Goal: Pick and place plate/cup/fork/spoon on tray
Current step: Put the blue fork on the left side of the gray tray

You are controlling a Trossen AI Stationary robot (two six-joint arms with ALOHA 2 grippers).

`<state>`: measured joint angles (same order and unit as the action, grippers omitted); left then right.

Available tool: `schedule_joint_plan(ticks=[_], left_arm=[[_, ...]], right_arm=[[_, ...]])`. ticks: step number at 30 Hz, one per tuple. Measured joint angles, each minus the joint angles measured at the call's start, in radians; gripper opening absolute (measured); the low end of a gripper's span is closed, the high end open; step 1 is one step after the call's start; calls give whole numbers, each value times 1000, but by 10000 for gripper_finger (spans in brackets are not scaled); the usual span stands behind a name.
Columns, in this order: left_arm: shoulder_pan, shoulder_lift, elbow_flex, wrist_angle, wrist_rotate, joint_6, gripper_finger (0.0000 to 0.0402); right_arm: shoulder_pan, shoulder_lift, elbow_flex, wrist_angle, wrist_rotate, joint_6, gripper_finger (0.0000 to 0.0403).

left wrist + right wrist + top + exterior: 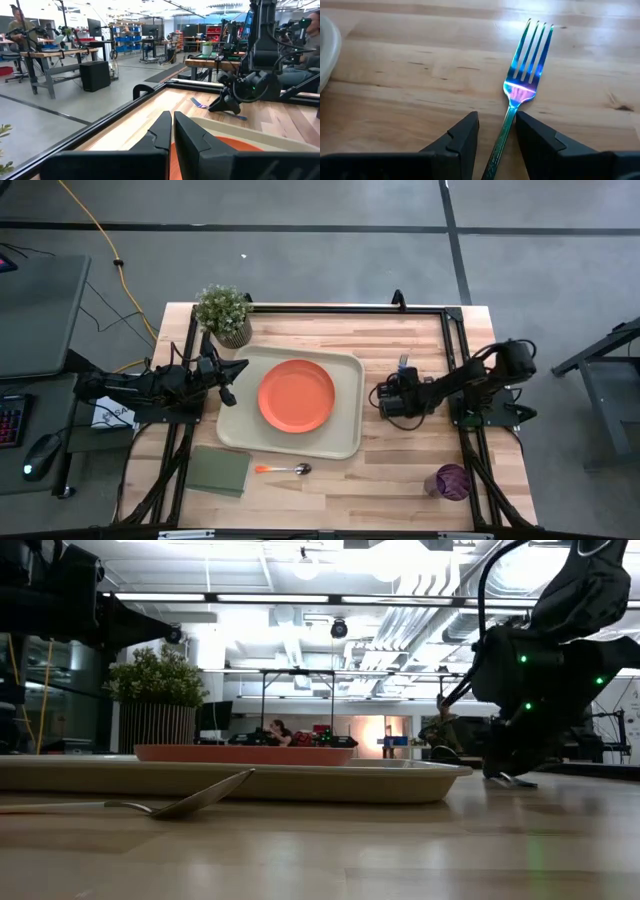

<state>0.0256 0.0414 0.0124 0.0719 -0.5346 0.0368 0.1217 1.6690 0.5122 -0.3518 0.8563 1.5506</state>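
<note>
1. Fork (525, 75) first: it lies flat on the bare table (400, 470) just right of the tray (345, 405), between the tray's right rim and the right arm. In the right wrist view its neck and handle run down between the two dark fingers.
2. The right end effector (497, 132) stands low over it with its fingers apart, one on each side of the handle; neither finger clearly presses the metal, so I judge the fork is not yet gripped.
3. Handling, as a judgement: the fork looks thin, stiff and light, with a glossy finish that may slip. It sits so flat on the wood that the fingertips must get right down to the table. The narrow neck just behind the tines, or the handle close by it, seems the best place to pinch, across its width.
4. The tray holds the orange plate (296, 395), lying flat near its middle; nothing else shows inside it.
5. The spoon (285, 470) rests on the table just outside the tray's near edge, beside a dark green pad (220, 471).
6. The purple cup (452, 480) stands near the table's near right corner, well apart from the tray; I cannot tell what, if anything, is in it.
7. The left end effector (171, 132) waits at the tray's left edge with its fingers together and empty.
</note>
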Motion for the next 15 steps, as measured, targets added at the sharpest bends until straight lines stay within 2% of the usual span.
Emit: schedule_joint_plan(ticks=[7, 10, 13, 15], left_arm=[[0, 0, 0, 0, 0, 0, 3], [0, 0, 0, 0, 0, 0, 3], [0, 0, 0, 0, 0, -8, 3], [0, 0, 0, 0, 0, -8, 3]], right_arm=[[27, 19, 0, -8, 34, 50, 115], [27, 19, 0, -8, 36, 50, 79], [27, 20, -1, -9, 46, 44, 25], [30, 19, -1, -16, 51, 38, 10]])
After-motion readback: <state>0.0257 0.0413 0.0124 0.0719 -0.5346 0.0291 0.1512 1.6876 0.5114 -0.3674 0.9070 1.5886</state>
